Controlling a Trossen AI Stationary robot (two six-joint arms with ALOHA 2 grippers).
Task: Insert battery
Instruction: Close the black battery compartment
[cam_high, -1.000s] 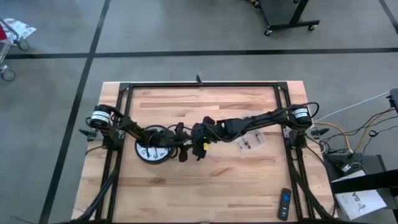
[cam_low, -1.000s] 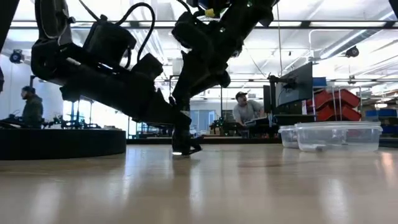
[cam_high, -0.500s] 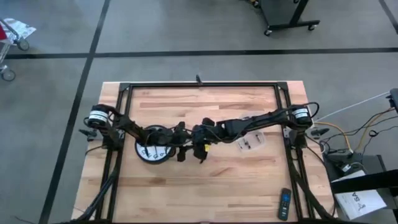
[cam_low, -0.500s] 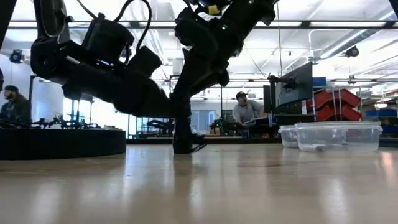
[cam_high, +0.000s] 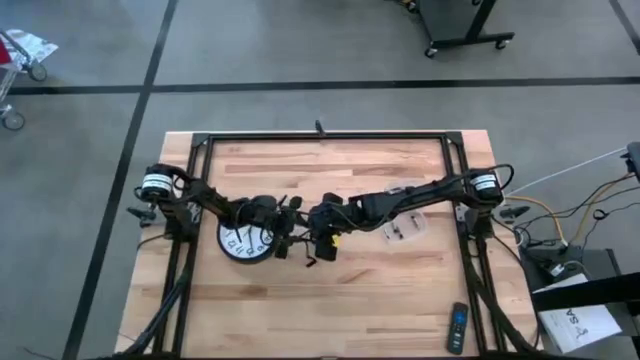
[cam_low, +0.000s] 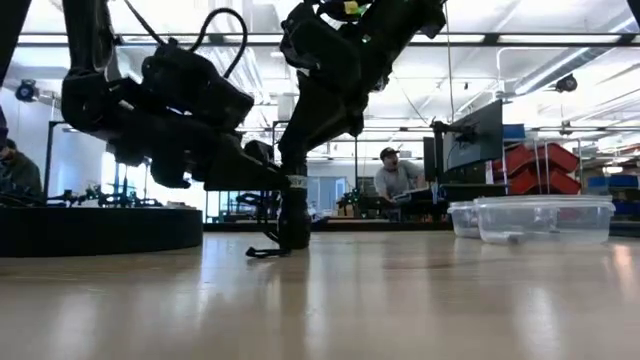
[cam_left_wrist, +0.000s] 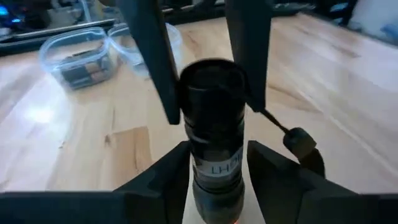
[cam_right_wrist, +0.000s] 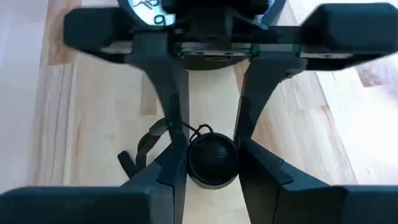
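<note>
Flashlight (cam_left_wrist: 214, 134), a black cylinder with a pale printed band near one end and a thin wrist strap (cam_right_wrist: 144, 146) hanging from it, held above the middle of the wooden table (cam_high: 400, 290); both grippers clamp it, the left gripper (cam_left_wrist: 211, 93) with its fingers pressed on either side of the barrel, the right gripper (cam_right_wrist: 211, 152) with its fingers closed on the opposite, round end; step in hand, by judgement: steadying the body between the two arms ahead of opening it, no battery yet at the tube; next move likely calls for one gripper to hold firm while the other frees the cap; clock (cam_high: 243, 238) just beside, under the left arm; clear container (cam_high: 405, 230) of batteries near the right arm; remote (cam_high: 456, 328) well apart, at the table's near edge.
</note>
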